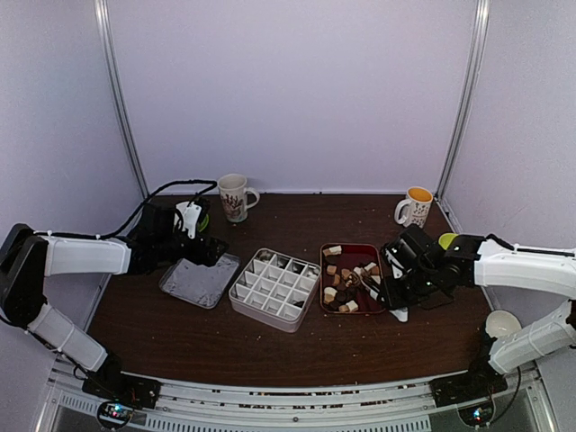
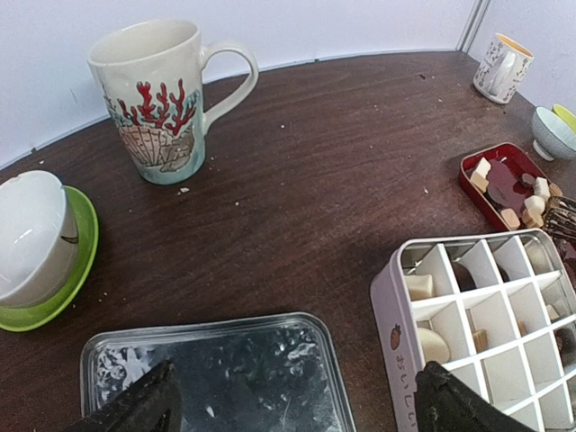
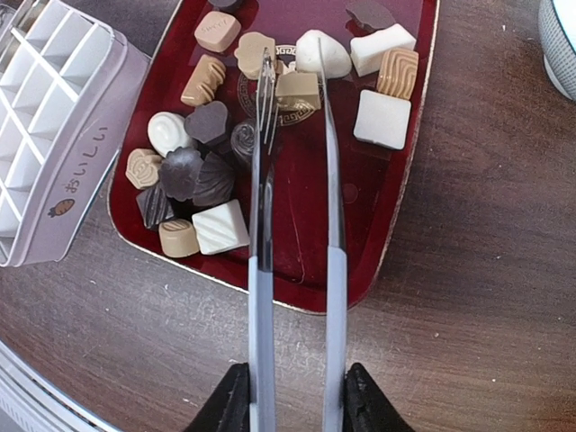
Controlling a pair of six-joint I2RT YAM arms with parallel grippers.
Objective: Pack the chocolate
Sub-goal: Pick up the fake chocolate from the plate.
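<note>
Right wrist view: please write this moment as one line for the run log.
right gripper: shut on tongs | tongs tips: either side of tan chocolate in red tray | left gripper: open, over silvery lid

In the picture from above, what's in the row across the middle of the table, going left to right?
Silvery flat lid → white divided box → dark red tray with the chocolate on it.

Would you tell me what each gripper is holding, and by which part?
The right gripper holds the metal tongs by their handle end; the left gripper is open, holding nothing.
</note>
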